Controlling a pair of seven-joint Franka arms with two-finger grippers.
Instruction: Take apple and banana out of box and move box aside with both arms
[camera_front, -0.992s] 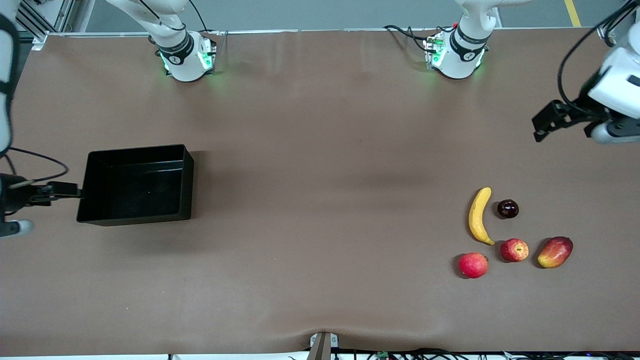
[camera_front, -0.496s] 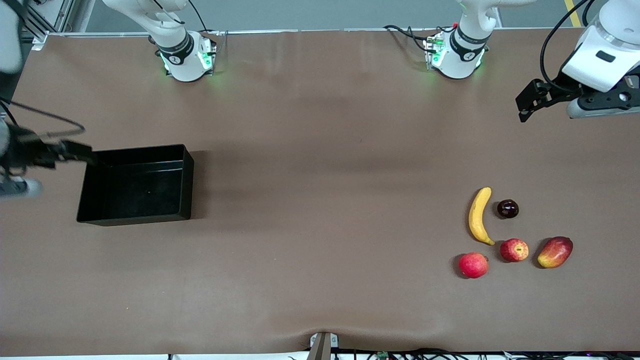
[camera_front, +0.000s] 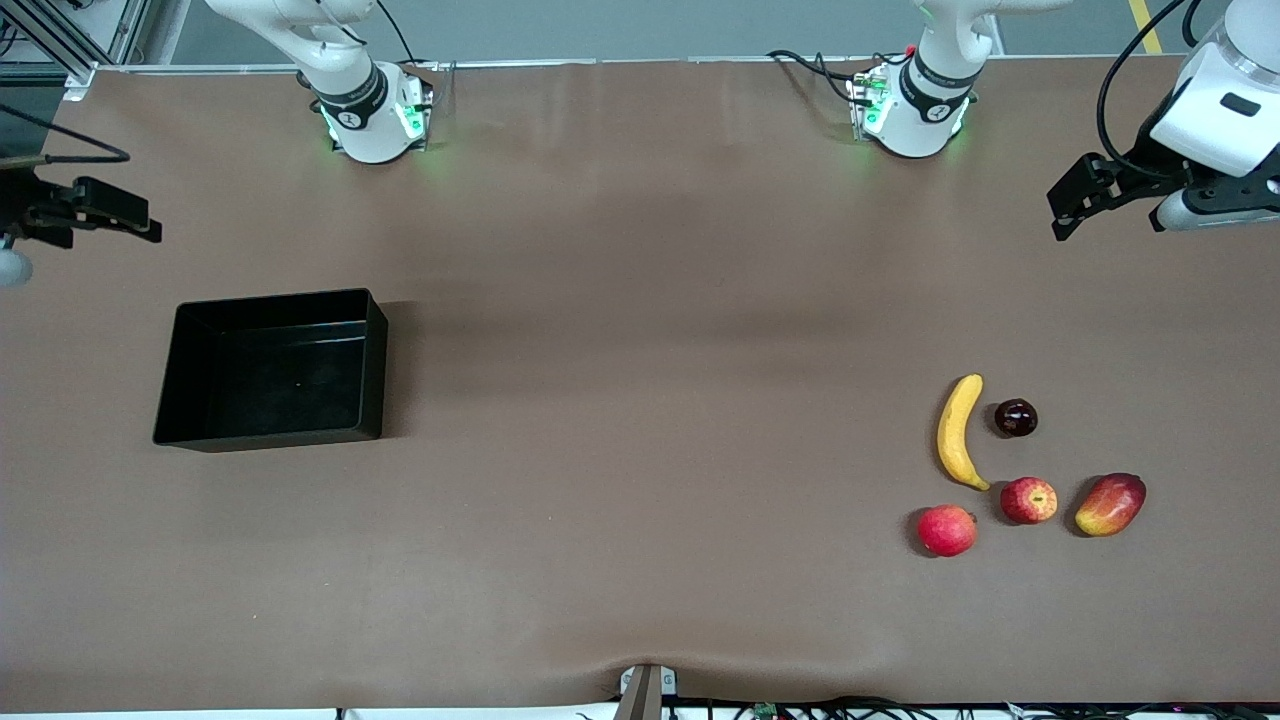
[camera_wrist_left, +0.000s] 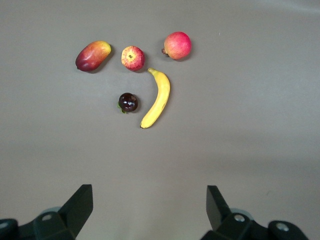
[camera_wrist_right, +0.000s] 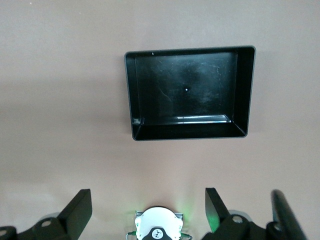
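The black box (camera_front: 270, 375) stands open and empty toward the right arm's end of the table; it also shows in the right wrist view (camera_wrist_right: 190, 92). The yellow banana (camera_front: 958, 430) and the red apple with yellow streaks (camera_front: 1028, 500) lie toward the left arm's end, and both show in the left wrist view, the banana (camera_wrist_left: 157, 97) and the apple (camera_wrist_left: 132, 57). My right gripper (camera_front: 145, 222) is open and empty, up over bare table beside the box. My left gripper (camera_front: 1062, 212) is open and empty, up over bare table apart from the fruits.
A plain pinkish-red round fruit (camera_front: 946, 530), an oval red-yellow mango (camera_front: 1110, 503) and a small dark round fruit (camera_front: 1015, 417) lie close around the banana and apple. The two arm bases (camera_front: 370, 115) (camera_front: 910, 110) stand at the table's edge farthest from the front camera.
My right gripper has moved from the box's end wall toward the robots' edge of the table. My left gripper has shifted a little toward that same edge. The box and fruits have not moved.
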